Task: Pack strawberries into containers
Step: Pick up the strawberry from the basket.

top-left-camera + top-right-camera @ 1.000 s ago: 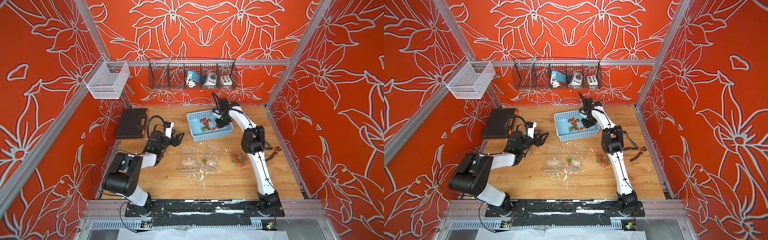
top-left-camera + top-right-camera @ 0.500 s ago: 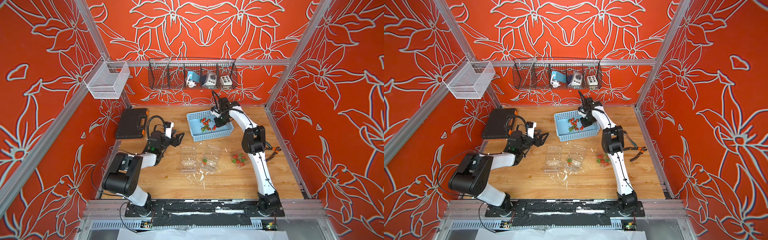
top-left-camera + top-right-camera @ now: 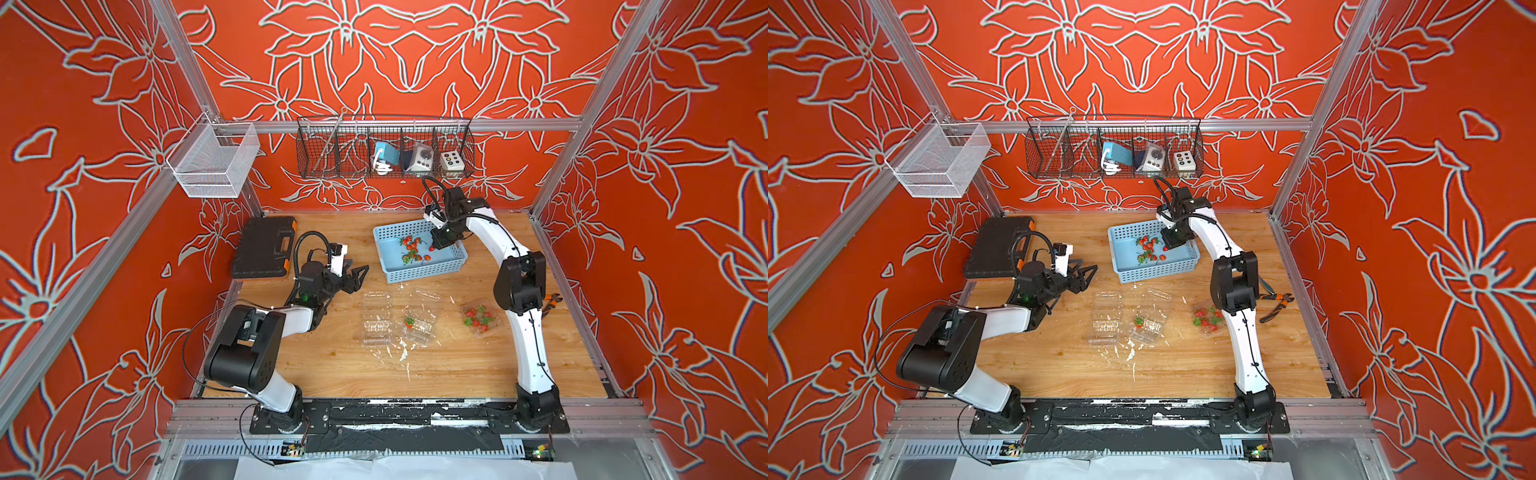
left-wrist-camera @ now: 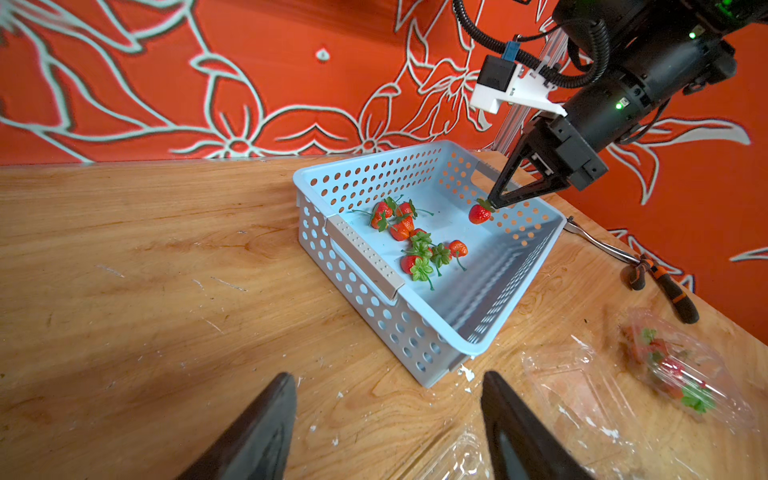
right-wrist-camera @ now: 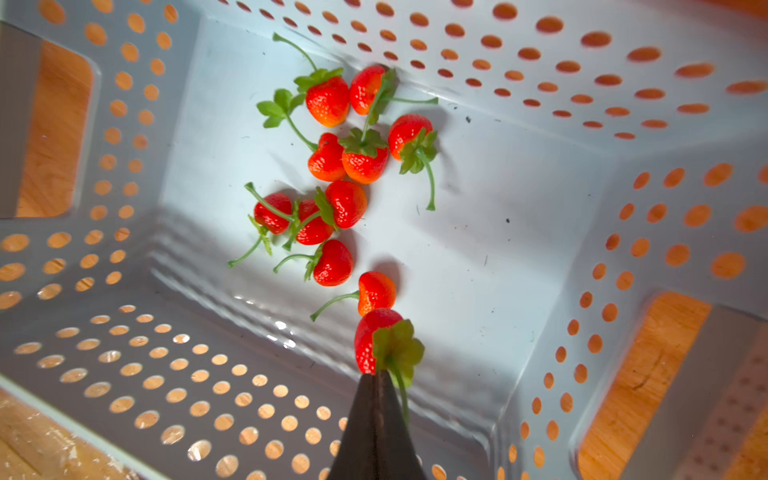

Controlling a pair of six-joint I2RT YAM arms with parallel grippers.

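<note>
Berry pick: right gripper is clenching on one small red green-capped strawberry, pinching it at the leafy cap.
It is hanging inside the light-blue perforated plastic basket, above about ten loose strawberries. The left gripper is hovering spread and empty. Of three clear plastic clamshell containers, one is holding several berries, one a single berry and one none, so packing is looking roughly a third done.
</note>
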